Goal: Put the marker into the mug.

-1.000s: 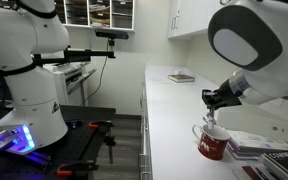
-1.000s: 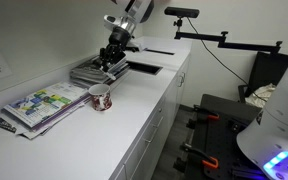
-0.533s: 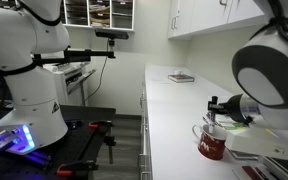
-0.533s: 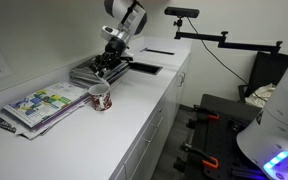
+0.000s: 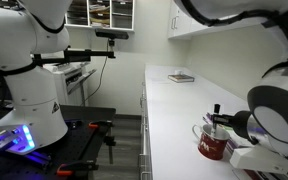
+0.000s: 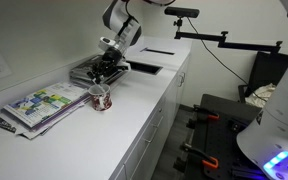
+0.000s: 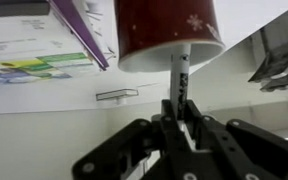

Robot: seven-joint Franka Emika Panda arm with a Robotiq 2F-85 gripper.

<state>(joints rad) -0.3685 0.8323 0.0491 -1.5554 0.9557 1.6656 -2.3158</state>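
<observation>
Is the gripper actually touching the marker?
Touching. The wrist view shows the marker clamped in the gripper, both jaws pressed against its sides, tip toward the mug.

No readable text, marker (image 7: pixel 180 72) included.

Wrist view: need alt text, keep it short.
The gripper is shut on a pale marker, whose far end is inside the dark red mug, which appears upside down at the top. Magazines lie beside the mug.
</observation>
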